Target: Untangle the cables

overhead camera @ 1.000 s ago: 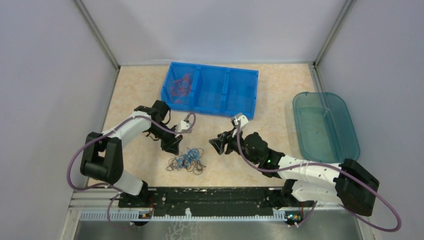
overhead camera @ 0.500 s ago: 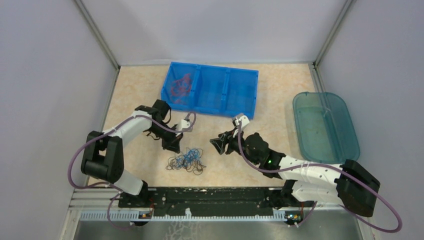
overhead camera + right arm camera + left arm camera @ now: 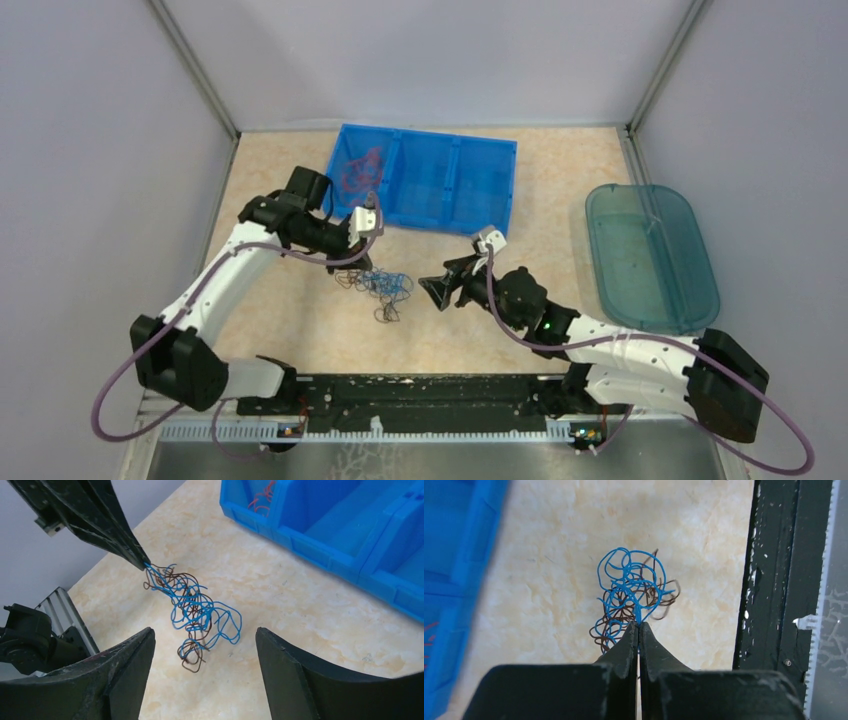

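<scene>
— Where the left gripper (image 3: pixel 639 625) pinches shut, is that a blue strand?
— Yes, it grips the cables (image 3: pixel 195 612), a blue-and-brown clump trailing from its tip over the table (image 3: pixel 300 330), near the blue bin (image 3: pixel 480 215).
— And the right gripper (image 3: pixel 204 632)?
— Jaws spread wide, empty, pointed at the clump from just beside it, not touching.

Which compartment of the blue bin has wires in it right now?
The left compartment of the blue bin: a tangle of red wires lies in it. The middle compartment and right compartment show only bare blue floor.
</scene>
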{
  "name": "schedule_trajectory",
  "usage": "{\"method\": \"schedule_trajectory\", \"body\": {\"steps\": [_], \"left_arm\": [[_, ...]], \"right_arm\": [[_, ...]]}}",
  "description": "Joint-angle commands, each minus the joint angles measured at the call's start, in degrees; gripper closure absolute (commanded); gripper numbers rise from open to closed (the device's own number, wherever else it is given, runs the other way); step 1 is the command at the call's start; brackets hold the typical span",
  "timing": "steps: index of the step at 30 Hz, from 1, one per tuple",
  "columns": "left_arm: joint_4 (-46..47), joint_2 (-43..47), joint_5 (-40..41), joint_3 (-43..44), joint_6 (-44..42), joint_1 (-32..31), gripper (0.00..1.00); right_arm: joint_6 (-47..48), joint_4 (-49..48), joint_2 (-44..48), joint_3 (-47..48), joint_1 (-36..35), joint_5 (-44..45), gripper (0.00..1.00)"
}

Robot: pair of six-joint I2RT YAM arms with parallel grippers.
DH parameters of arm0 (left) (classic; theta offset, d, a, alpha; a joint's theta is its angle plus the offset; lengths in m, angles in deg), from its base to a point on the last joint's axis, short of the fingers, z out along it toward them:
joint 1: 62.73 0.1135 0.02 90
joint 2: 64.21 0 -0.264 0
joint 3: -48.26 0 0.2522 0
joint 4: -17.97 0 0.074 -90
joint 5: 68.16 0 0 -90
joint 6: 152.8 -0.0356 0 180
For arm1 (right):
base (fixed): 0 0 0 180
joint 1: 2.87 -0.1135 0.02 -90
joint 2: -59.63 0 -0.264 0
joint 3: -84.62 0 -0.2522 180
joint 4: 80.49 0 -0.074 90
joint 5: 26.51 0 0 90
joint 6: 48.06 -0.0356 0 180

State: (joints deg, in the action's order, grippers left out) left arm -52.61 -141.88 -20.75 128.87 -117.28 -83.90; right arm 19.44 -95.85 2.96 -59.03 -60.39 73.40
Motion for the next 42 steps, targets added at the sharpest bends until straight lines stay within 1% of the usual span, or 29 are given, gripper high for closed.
{"method": "schedule_trajectory", "body": {"steps": [1, 4, 10, 12, 16, 21, 26, 30, 36, 38, 42], "left_arm": [[-2.9, 5.5, -5.3, 3.8, 3.1, -2.2, 1.0], [-2.7, 7.7, -6.6, 5.8, 5.3, -3.4, 1.0], [-1.5, 8.5, -8.2, 9.3, 9.6, -5.8, 1.0], [-1.2, 8.7, -8.5, 10.2, 10.6, -6.7, 1.0], [-1.2, 9.0, -9.3, 12.0, 12.9, -7.8, 1.0], [-0.3, 10.2, -10.6, 13.5, 16.4, -8.7, 1.0], [0.0, 10.5, -12.8, 14.2, 19.6, -9.4, 1.0], [1.2, 10.8, -14.3, 14.7, 22.7, -9.7, 1.0], [3.7, 10.3, -15.7, 16.8, 26.5, -10.1, 1.0], [4.8, 10.1, -15.6, 18.4, 27.4, -10.2, 1.0], [6.6, 8.9, -15.7, 23.5, 29.1, -10.6, 1.0]], "right_arm": [[4.9, -1.8, 4.1, 3.8, 0.5, -0.6, 0.23], [8.1, -2.0, 4.1, 6.8, 0.5, -5.6, 0.2], [11.0, -6.2, -0.7, 11.9, 0.5, -17.3, 0.19], [10.5, -7.3, -3.4, 13.7, 0.4, -20.3, 0.21], [9.7, -9.1, -7.9, 16.1, 0.2, -21.3, 0.27], [10.9, -9.0, -10.6, 17.7, -0.7, -18.7, 0.34], [14.4, -10.5, -11.5, 17.7, -2.8, -8.2, 0.42], [16.0, -14.7, -12.9, 17.3, -4.3, -3.5, 0.42], [15.9, -18.6, -17.0, 17.7, -5.9, -1.5, 0.42], [15.2, -19.8, -18.4, 16.4, -6.2, -0.6, 0.43], [12.5, -24.9, -20.6, 10.2, -6.6, 2.3, 0.42]]}}
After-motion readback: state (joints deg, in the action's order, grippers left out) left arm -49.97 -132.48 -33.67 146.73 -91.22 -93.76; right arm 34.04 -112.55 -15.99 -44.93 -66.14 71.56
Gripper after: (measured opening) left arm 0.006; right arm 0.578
